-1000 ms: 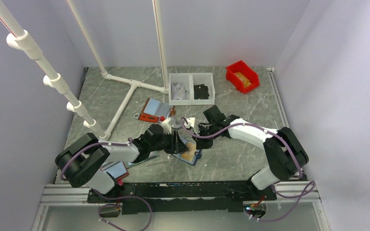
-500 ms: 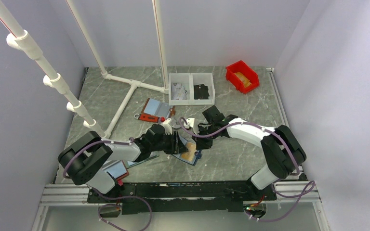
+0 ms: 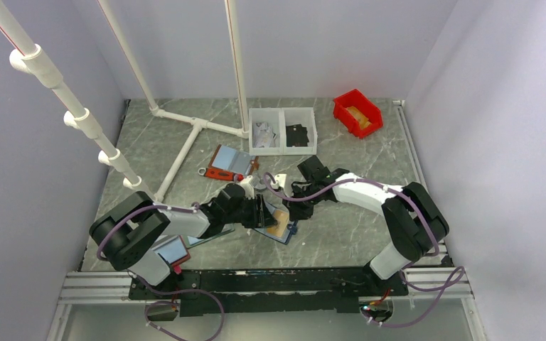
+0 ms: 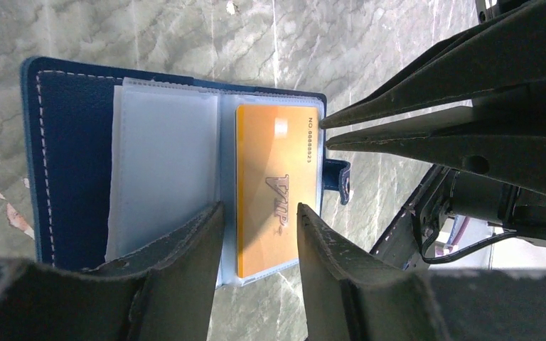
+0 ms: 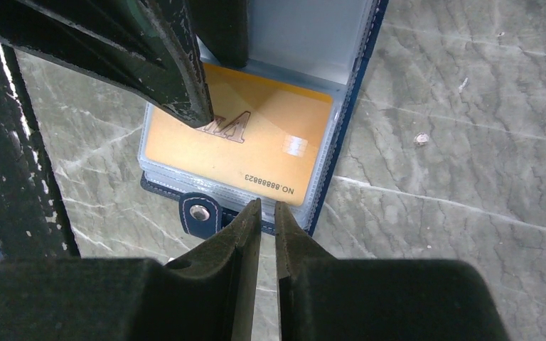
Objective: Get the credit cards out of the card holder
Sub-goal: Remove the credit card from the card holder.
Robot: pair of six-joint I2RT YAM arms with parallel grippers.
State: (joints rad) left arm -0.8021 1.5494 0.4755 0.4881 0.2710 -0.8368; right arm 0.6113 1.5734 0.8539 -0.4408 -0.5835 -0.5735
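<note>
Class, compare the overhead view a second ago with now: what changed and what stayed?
The left arm edged its shoulder rightward, the right arm its elbow leftward; nothing was taken or released. The left end effector still straddles the open navy card holder, the right end effector still points at the gold card, which remains in its pocket.

left gripper (image 4: pixel 259 207) jaws half apart; right gripper (image 5: pixel 267 204) jaws a slit apart, tips opposed.
</note>
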